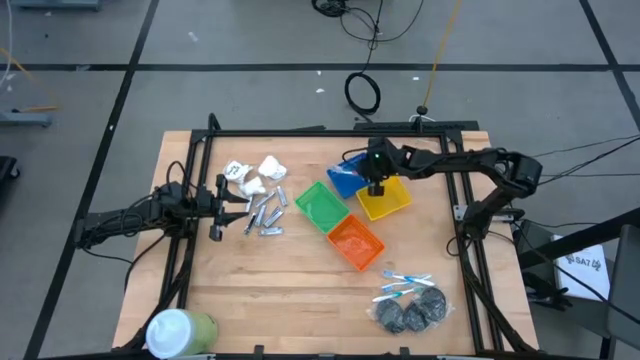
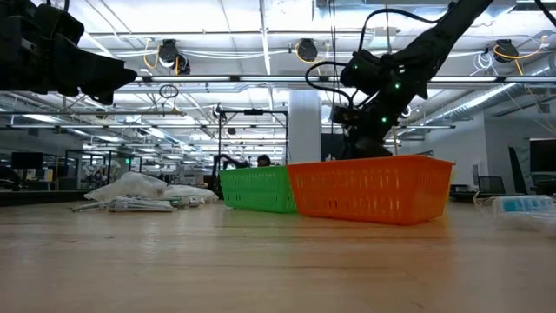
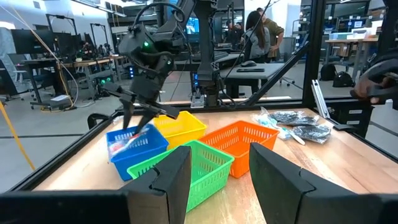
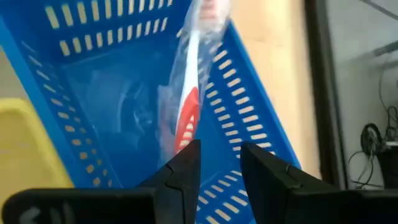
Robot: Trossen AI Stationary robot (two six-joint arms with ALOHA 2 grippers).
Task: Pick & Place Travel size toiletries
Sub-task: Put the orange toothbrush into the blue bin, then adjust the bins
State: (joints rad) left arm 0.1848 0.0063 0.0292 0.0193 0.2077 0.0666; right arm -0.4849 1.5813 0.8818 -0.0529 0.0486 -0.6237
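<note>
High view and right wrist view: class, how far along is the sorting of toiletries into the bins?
Barely begun. Done: one red-and-white wrapped stick lies in the blue bin, below the open right gripper. In hand: nothing; the left gripper waits open beside the silver pieces. Left: the white packets, blue-and-white sticks and dark wads on the table. The green, orange and yellow bins look empty.

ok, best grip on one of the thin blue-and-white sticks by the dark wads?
Probably mid-shaft on a thin blue-and-white stick, from straight above, right gripper fingers across its width. The sticks lie flat, fanned out near the dark grey round wads, so the ends crowd.
</note>
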